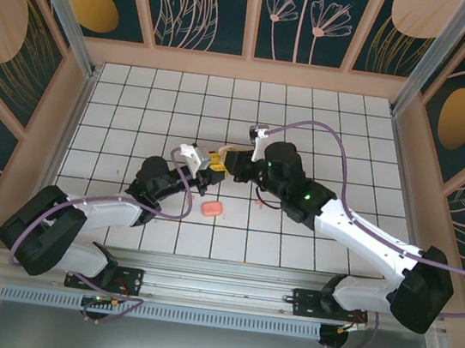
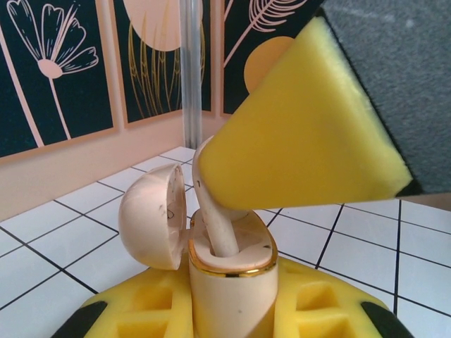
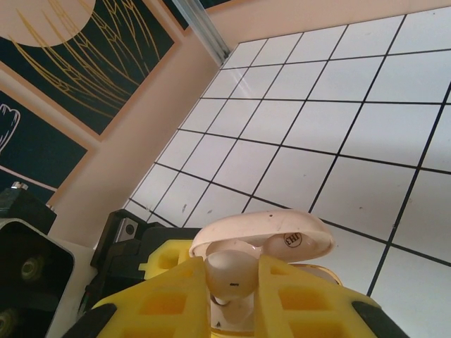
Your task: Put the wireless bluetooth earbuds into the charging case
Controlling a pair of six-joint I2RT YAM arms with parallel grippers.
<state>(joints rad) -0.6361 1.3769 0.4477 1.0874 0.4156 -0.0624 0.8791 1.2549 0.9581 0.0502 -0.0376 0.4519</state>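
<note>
Centrally, above the table [image 1: 310,116], the left hand [image 1: 202,163] clamps one open charging case [image 2: 229,289]; the right hand [image 1: 232,164] pinches one earbud [image 2: 220,229], stem inside the case. One coral box [image 1: 210,209] lies just below them.

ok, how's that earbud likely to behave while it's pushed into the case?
The earbud looks rigid, glossy plastic: probably slippery, so foam pads help. Tiny, likely light. Rounded head, thin stem: may twist if pushed off-axis into the charging case.

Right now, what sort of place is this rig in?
Looks like a purpose-built robot test cell, not a real room: white gridded tabletop, printed floral wall panels, aluminium frame posts.
</note>
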